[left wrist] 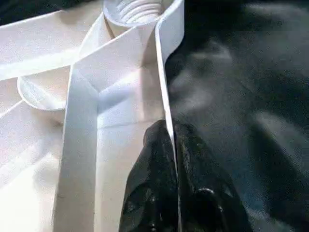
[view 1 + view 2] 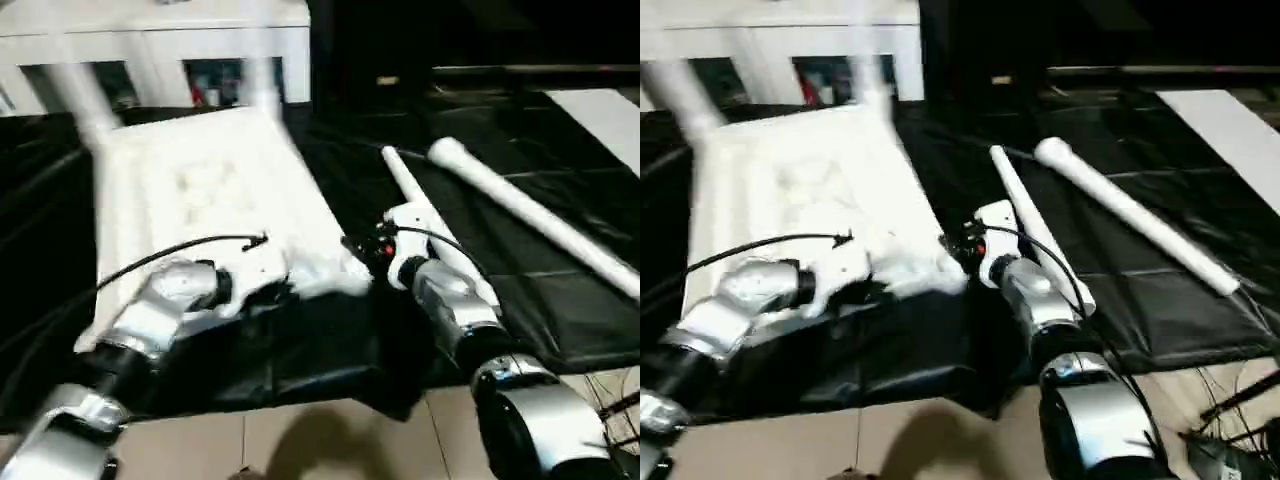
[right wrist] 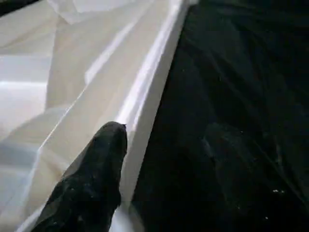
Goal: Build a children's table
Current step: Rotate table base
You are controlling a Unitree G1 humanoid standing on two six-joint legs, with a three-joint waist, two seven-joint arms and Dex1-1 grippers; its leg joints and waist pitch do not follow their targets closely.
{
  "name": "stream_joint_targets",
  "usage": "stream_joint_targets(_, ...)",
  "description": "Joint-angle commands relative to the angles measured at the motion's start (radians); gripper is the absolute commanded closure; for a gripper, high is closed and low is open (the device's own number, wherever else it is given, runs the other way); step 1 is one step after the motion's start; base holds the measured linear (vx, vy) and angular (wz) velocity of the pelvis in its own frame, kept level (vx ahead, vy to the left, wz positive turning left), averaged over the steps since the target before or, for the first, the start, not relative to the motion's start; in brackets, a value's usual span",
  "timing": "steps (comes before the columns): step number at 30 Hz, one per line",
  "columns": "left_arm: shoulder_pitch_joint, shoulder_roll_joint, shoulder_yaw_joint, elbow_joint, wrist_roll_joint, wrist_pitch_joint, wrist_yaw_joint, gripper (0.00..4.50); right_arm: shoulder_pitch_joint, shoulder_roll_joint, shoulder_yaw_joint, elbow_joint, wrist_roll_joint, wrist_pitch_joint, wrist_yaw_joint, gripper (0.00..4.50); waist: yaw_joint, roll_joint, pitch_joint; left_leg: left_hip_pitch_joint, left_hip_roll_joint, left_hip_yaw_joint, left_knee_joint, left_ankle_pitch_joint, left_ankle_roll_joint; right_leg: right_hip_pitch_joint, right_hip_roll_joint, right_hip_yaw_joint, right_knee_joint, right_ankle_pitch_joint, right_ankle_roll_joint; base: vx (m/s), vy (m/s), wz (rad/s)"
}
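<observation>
The white tabletop (image 2: 210, 190) lies underside up on a black mat (image 2: 560, 300). Two white legs (image 2: 85, 100) (image 2: 262, 80) stand upright in its far corners, blurred. My left gripper (image 1: 170, 135) is shut on the thin rim of its near edge, close to a threaded corner socket (image 1: 137, 9). My right gripper (image 2: 355, 250) is at the near right corner; one black finger (image 3: 104, 154) presses the inner side of the rim, the other is hidden. Two loose legs (image 2: 530, 215) (image 2: 415, 200) lie on the mat to the right.
A white cabinet (image 2: 150, 50) with glass doors stands behind the tabletop. A flat white panel (image 2: 610, 115) lies at the far right. Beige floor tiles (image 2: 330, 440) run along the mat's near edge, with cables (image 2: 1230, 420) at the near right.
</observation>
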Motion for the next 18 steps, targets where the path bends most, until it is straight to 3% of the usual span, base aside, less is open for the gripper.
stream_joint_targets(1, 0.002, 0.016, -0.047, 0.038, 0.042, -0.05, -0.022, 4.5, 0.036, -0.014, -0.016, -0.056, 0.019, 0.012, -0.001, 1.64, -0.005, 0.015, -0.061, 0.019, 0.021, 0.003, -0.044, -0.089, 0.034, 0.041, -0.046, 0.04, -0.05, 0.25, -0.227, 0.0, 0.0, 0.0)
stream_joint_targets(4, -0.014, 0.036, -0.036, 0.097, 0.065, -0.118, -0.01, 4.5, 0.07, -0.018, -0.013, -0.098, 0.02, 0.017, 0.006, 1.64, -0.007, 0.011, -0.064, 0.012, 0.017, 0.001, -0.044, -0.082, 0.025, 0.048, -0.046, 0.038, -0.047, 0.264, -0.214, 0.0, 0.0, 0.0)
stream_joint_targets(12, -0.032, 0.067, 0.007, 0.179, 0.063, -0.245, 0.018, 4.5, 0.125, -0.011, -0.017, -0.174, 0.029, 0.045, -0.007, 1.64, -0.018, 0.017, -0.06, 0.015, 0.02, -0.001, -0.048, -0.144, 0.002, 0.043, -0.05, 0.041, -0.054, 0.168, -0.216, 0.0, 0.0, 0.0)
stream_joint_targets(13, -0.03, 0.071, 0.02, 0.175, 0.031, -0.23, -0.022, 4.5, 0.134, -0.008, -0.015, -0.194, 0.031, 0.054, -0.008, 1.64, -0.019, 0.018, -0.059, 0.015, 0.019, 0.0, -0.047, -0.138, 0.002, 0.044, -0.049, 0.041, -0.053, 0.176, -0.218, 0.0, 0.0, 0.0)
stream_joint_targets(16, -0.017, 0.085, 0.055, 0.15, -0.04, -0.211, -0.102, 3.94, 0.153, 0.0, -0.012, -0.244, 0.04, 0.074, -0.01, 1.75, -0.02, 0.018, -0.063, 0.014, 0.019, -0.001, -0.044, -0.103, 0.006, 0.045, -0.047, 0.04, -0.047, 0.229, -0.226, 0.0, 0.0, 0.0)
stream_joint_targets(18, -0.008, 0.103, 0.088, 0.125, -0.072, -0.232, -0.106, 3.89, 0.165, 0.006, -0.014, -0.294, 0.05, 0.094, -0.016, 1.75, -0.022, 0.018, -0.067, 0.012, 0.016, -0.002, -0.039, -0.069, 0.016, 0.047, -0.043, 0.038, -0.039, 0.294, -0.227, 0.0, 0.0, 0.0)
